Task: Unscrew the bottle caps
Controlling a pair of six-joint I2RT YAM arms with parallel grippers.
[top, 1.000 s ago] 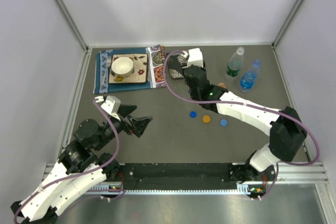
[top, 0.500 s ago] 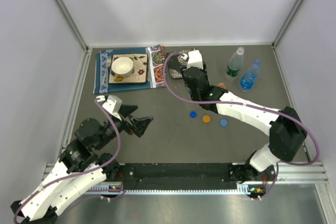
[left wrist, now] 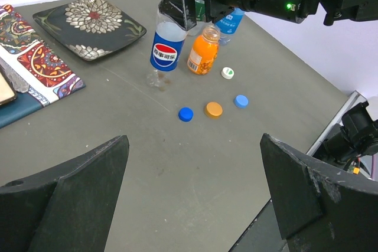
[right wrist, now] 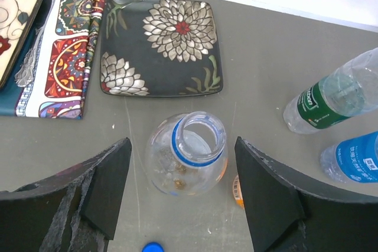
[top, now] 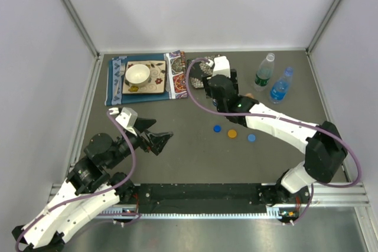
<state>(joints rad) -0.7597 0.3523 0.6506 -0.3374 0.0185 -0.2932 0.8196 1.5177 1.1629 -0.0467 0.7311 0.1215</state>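
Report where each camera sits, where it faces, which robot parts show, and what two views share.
Top external: above, behind the bases, looking down on the table; left arm and right arm show.
Left wrist: low, facing the Pepsi bottle; left end effector's fingers frame it.
Right wrist: straight down into that open bottle; right end effector's fingers flank it.
Shared: both wrist views show that bottle.

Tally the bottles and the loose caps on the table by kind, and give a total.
Bottles: 4 (green-label bottle, blue-tinted bottle, Pepsi-label bottle, orange bottle)
Loose caps: 4 (dark blue cap, orange cap, light blue cap, white cap)
Total: 8
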